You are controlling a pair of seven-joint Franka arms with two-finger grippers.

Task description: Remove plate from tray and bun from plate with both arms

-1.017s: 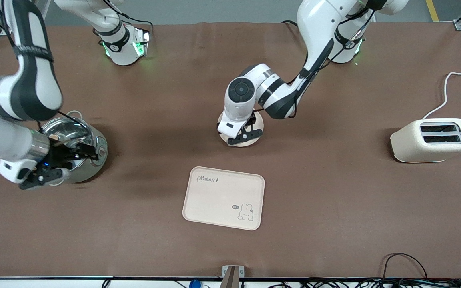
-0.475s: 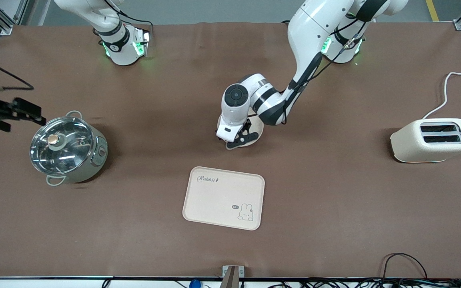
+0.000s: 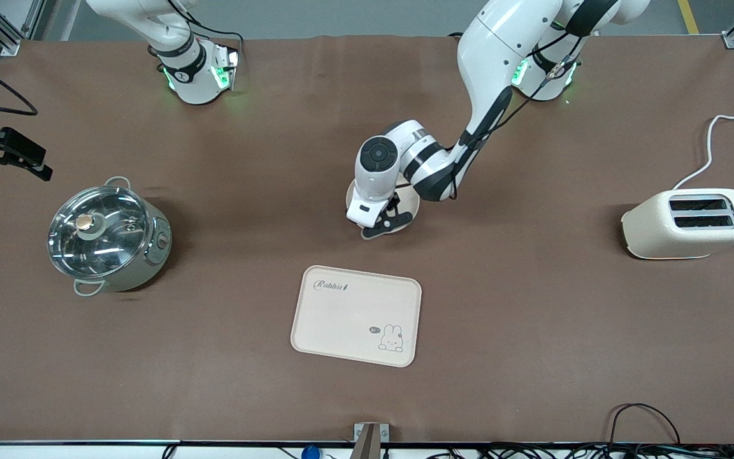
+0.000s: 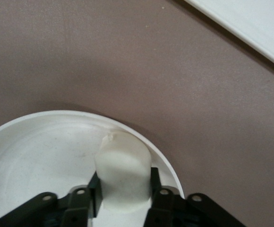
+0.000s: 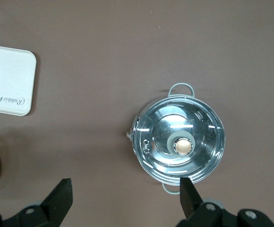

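The round cream plate lies mid-table, farther from the front camera than the tray. My left gripper is down in the plate, shut on the pale bun, which stands on the plate between the black fingers. The wrist hides the bun in the front view. My right gripper is open and empty, raised at the right arm's end of the table, beside the pot. In the right wrist view its fingertips stand wide apart.
A steel pot with a glass lid stands toward the right arm's end. The rabbit tray lies nearer the front camera than the plate. A cream toaster with a cord stands toward the left arm's end.
My right arm has lifted off the pot and drawn back toward the table's edge. My left gripper has come down to the plate and closed on the bun.
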